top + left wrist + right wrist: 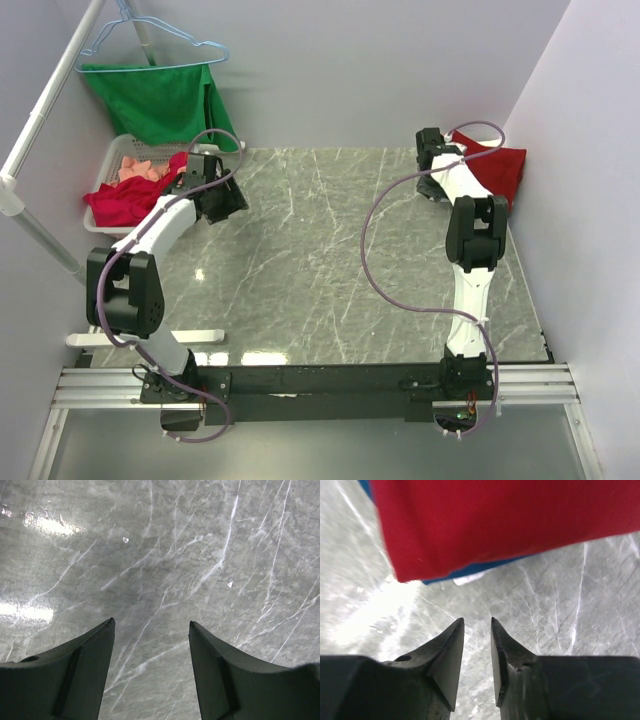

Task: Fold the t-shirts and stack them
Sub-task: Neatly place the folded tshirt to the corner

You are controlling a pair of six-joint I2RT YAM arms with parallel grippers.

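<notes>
Barely parted, empty right claw [477, 621] faces a deep-red cloth t-shirt [495, 525] stacked on a blue cloth t-shirt [470, 570]; left claw [151, 622] gapes empty.

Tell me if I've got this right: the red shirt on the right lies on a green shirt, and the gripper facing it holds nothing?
Not quite. The red shirt lies on a blue shirt, not a green one; the right wrist view shows its blue edge peeking out beneath. The rest holds: the right gripper facing it holds nothing.
</notes>
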